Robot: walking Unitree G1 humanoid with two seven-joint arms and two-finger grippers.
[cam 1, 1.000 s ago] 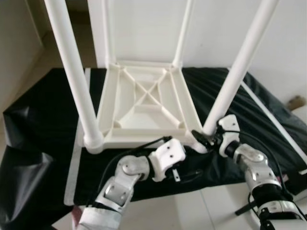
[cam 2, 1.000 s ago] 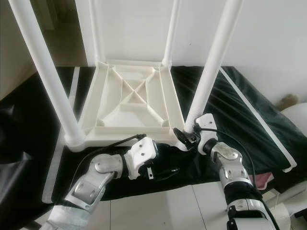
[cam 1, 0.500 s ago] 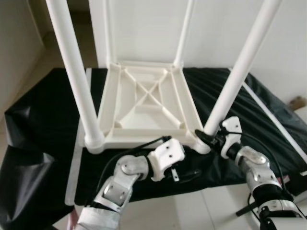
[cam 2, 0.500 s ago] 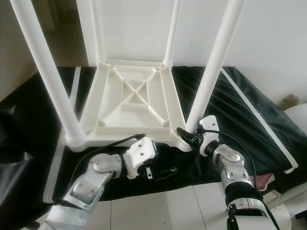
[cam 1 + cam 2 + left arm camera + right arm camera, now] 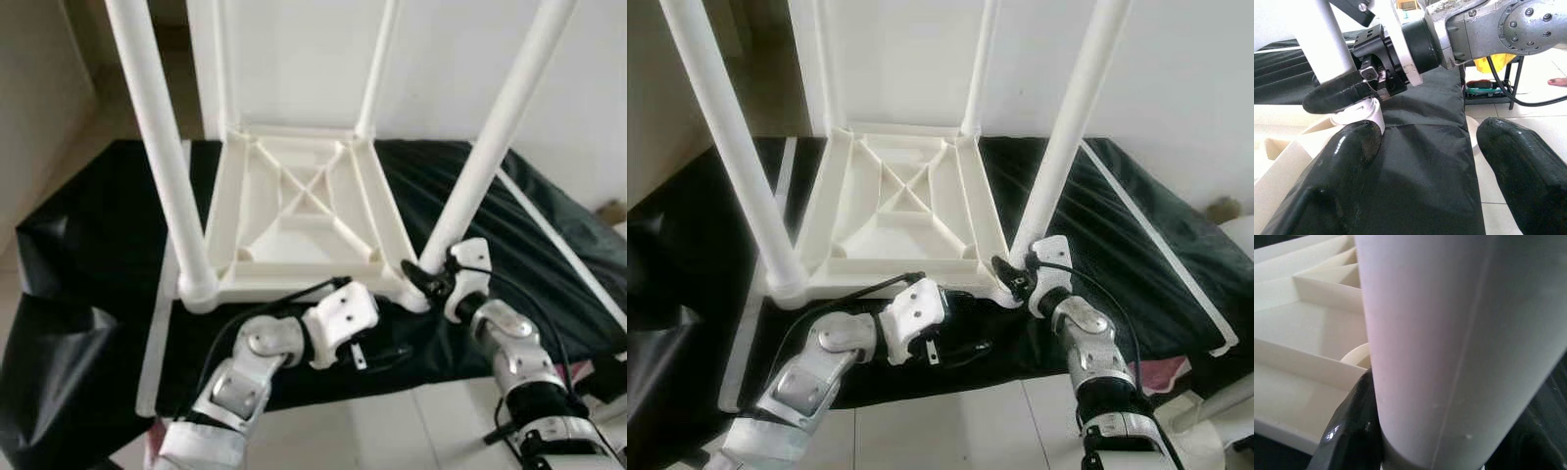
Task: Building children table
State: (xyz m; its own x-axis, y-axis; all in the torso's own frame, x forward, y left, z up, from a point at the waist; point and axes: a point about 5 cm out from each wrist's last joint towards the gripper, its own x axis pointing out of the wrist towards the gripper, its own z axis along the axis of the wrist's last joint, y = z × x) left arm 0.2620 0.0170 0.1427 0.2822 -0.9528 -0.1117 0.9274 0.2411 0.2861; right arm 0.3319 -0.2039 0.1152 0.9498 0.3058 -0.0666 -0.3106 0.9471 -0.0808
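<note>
The left gripper (image 5: 377,354) lies over the black sheet (image 5: 88,255), fingers spread apart and holding nothing. Just beyond its fingertips sits the near edge of the upturned white table (image 5: 294,211), legs pointing up. To its right, the right gripper (image 5: 419,277) is clamped round the base of the near right leg (image 5: 495,137), where it meets the table's corner.
</note>
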